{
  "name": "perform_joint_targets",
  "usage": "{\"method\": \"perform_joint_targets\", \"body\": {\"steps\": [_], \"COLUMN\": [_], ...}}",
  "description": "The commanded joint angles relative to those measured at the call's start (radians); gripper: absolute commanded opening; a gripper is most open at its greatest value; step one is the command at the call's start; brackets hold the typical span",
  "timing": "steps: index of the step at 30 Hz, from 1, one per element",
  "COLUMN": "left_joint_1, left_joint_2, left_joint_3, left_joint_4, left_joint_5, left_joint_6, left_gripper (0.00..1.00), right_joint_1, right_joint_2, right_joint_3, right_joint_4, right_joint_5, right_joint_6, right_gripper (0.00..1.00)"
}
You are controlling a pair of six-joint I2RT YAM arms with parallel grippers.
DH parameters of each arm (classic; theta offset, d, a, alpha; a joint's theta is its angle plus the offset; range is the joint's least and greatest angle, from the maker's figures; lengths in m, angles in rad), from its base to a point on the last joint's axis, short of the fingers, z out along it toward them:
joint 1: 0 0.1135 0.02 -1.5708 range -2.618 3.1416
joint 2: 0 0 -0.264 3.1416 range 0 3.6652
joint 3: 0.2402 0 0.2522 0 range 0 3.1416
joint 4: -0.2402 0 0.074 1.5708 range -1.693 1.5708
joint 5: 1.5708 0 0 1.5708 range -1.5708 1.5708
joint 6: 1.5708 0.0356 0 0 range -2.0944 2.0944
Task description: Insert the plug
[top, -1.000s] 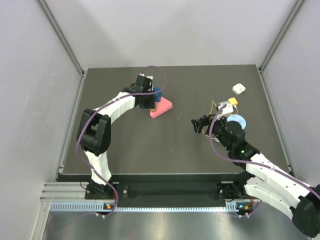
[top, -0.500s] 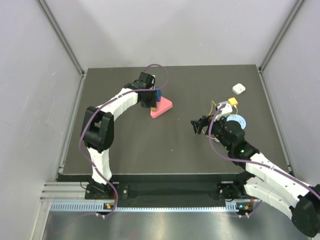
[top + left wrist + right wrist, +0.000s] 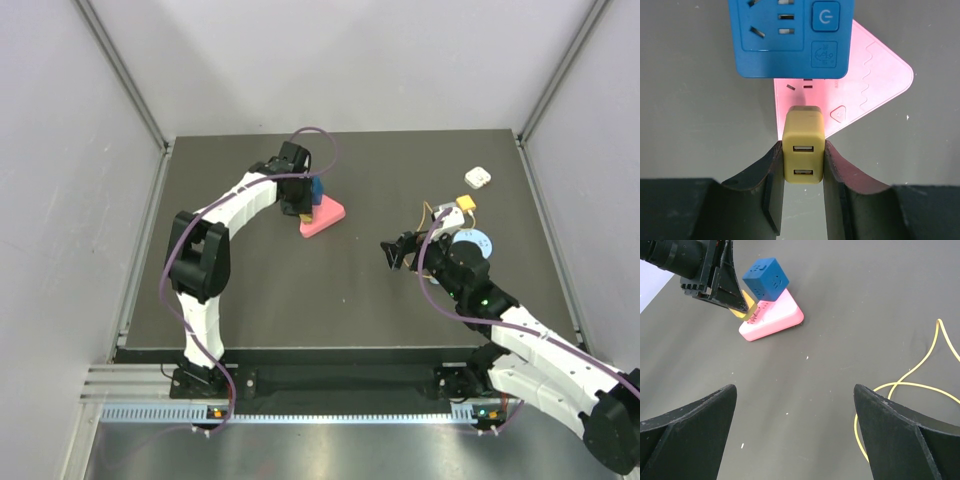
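Observation:
The plug (image 3: 802,150) is a yellow block with two USB ports. My left gripper (image 3: 803,148) is shut on it, one finger on each side. Its far end sits over the near part of the pink socket strip (image 3: 865,85), just short of two slots; its prongs are hidden. A blue socket cube (image 3: 790,35) stands on the strip behind it. In the top view the left gripper (image 3: 300,203) is at the strip (image 3: 328,216) and cube (image 3: 315,187). In the right wrist view the plug (image 3: 747,310) touches the strip (image 3: 775,317). My right gripper (image 3: 795,390) is open and empty above bare table.
A small yellow connector (image 3: 465,205) on a thin looping yellow wire (image 3: 900,385) lies by the right arm. A light-blue disc (image 3: 472,243) sits beside it, and a white block (image 3: 477,178) at the back right. Grey walls close in the table.
My left wrist has shifted slightly to the right at the blue cube and pink strip. The right arm has hardly moved.

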State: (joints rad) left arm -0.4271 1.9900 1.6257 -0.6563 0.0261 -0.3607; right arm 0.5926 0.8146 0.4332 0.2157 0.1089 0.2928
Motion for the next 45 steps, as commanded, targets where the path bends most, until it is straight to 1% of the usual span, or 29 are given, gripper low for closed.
{"method": "perform_joint_targets", "body": {"steps": [1, 5, 6, 7, 13, 29, 30, 37, 45], "left_joint_1": [-0.007, -0.006, -0.007, -0.009, -0.016, -0.018, -0.018, -0.019, -0.019], "left_joint_2": [0.013, 0.009, 0.007, 0.003, -0.002, 0.049, 0.05, 0.046, 0.061], "left_joint_3": [0.045, 0.063, 0.063, 0.068, 0.091, 0.069, 0.071, 0.077, 0.092], "left_joint_4": [-0.068, -0.089, -0.097, -0.097, -0.111, -0.082, -0.082, -0.071, -0.082], "left_joint_5": [-0.017, -0.017, -0.047, -0.049, -0.034, -0.032, -0.002, 0.026, -0.018], "left_joint_6": [-0.012, -0.015, -0.018, -0.02, -0.026, -0.044, -0.047, -0.054, -0.05], "left_gripper": [0.0, 0.0, 0.0, 0.0, 0.0, 0.0, 0.0, 0.0, 0.0], "right_joint_1": [-0.01, -0.01, -0.01, -0.01, -0.01, -0.01, -0.01, -0.01, -0.008], "right_joint_2": [-0.009, -0.008, -0.009, -0.008, -0.009, -0.049, -0.051, -0.038, -0.051], "right_joint_3": [0.009, 0.006, 0.006, 0.006, 0.006, -0.004, -0.004, -0.005, -0.014], "right_joint_4": [0.027, 0.031, 0.033, 0.031, 0.039, 0.019, 0.019, 0.022, 0.021], "right_joint_5": [-0.009, -0.012, -0.014, -0.015, -0.023, -0.011, -0.009, -0.006, 0.0], "right_joint_6": [0.014, 0.016, 0.017, 0.017, 0.025, 0.017, 0.017, 0.014, 0.006], "right_gripper": [1.0, 1.0, 1.0, 1.0, 1.0, 1.0, 1.0, 1.0, 1.0]}}
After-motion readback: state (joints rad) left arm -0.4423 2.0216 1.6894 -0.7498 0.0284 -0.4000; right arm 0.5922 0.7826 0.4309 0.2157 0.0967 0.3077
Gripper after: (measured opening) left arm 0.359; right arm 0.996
